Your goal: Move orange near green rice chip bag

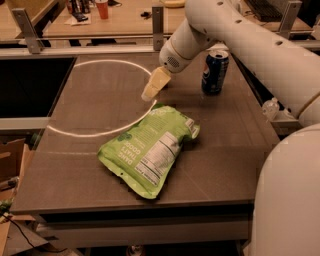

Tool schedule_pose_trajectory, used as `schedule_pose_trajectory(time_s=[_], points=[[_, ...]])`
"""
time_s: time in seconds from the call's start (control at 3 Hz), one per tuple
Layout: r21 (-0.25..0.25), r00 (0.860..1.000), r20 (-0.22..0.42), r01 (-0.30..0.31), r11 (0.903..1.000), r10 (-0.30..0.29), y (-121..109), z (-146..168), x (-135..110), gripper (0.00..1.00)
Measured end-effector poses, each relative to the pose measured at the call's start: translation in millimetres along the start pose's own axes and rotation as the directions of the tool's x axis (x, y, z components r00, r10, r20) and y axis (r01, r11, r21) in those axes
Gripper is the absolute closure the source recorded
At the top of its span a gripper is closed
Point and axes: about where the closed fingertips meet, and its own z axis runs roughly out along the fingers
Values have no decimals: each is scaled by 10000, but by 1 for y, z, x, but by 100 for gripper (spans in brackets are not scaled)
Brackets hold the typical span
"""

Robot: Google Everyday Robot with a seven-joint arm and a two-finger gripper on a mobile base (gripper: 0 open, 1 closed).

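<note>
A blue soda can (214, 72) stands upright near the far right of the dark table (100, 170), apart from the white ring (90, 134) marked on the table's left half. The gripper (149, 92) hovers between can and ring, over the ring's right edge. Behind the table, a metal rail (100, 39) with upright posts fronts a wooden desk (125, 20) carrying a red cup (102, 8), and cardboard (12, 160) lies low at the left.
</note>
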Motion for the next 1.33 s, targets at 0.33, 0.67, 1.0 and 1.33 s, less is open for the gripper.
schedule_pose_trajectory(time_s=[0.33,0.67,1.0,1.33], points=[[-338,10000,10,89,9994,-89,10,7,1,18],[-540,9998,113,157,9984,-151,14,7,3,41],[-623,9993,326,225,9978,-205,15,7,1,64],[-688,9979,560,360,9970,-322,14,4,-3,88]])
